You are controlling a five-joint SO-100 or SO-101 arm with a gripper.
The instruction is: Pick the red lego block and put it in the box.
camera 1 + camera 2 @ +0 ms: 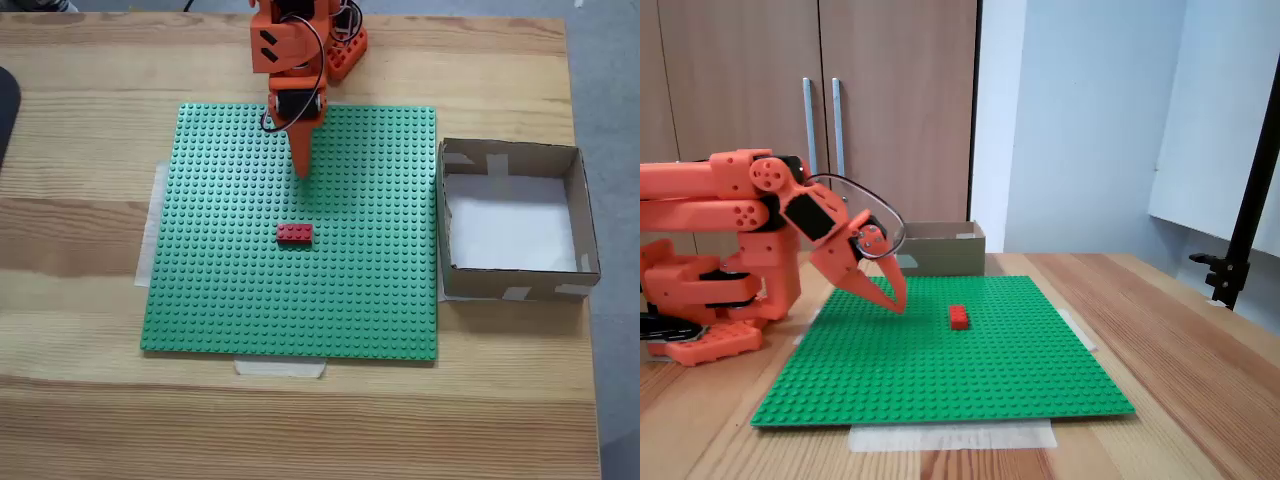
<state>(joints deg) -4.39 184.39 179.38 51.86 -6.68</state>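
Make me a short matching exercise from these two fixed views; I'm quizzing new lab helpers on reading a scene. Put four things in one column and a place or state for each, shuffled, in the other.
Things:
1. red lego block
2. box
3. pincer
4. green baseplate

Places or states:
A. taped flat to the wooden table
B. tips pointing down above the plate, holding nothing
C. lying near the middle of the studded plate
D. standing beside the plate's edge, nothing inside it

Pairs: 1-C, 2-D, 3-B, 4-A
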